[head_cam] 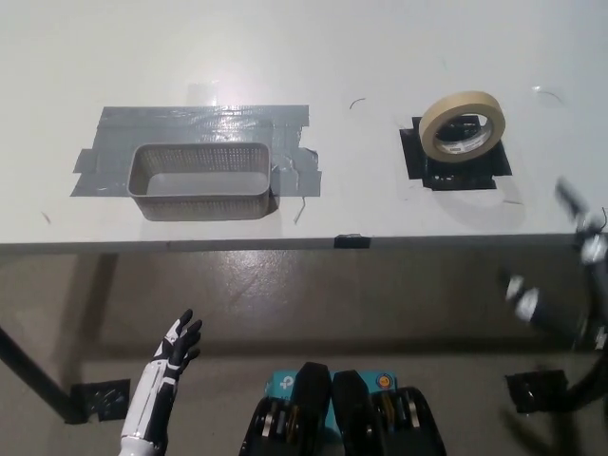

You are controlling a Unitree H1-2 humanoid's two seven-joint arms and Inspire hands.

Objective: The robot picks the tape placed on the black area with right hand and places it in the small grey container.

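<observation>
While I look down through the head camera, the small grey container sits on the left half of the white tabletop, close to its near edge, on a patch of grey tape stuck flat to the surface. It is an oblong mesh-walled basket with its long side running along the near edge, and I see nothing inside it, only its pale floor.

My left hand hangs below the near edge of the tabletop, out over the floor, well short of the container; its dark fingers are spread and point up toward the tabletop, holding nothing. My right hand shows only as a blur at the right end of the near edge, partly over the tabletop, and I cannot tell how its fingers stand.

The tape is a beige roll on the black area on the right half of the tabletop, well apart from the container. It rests tilted, its far rim raised, so the open hole faces up and toward me. Being a ring, it has no clear long axis. Neither hand touches it.
</observation>
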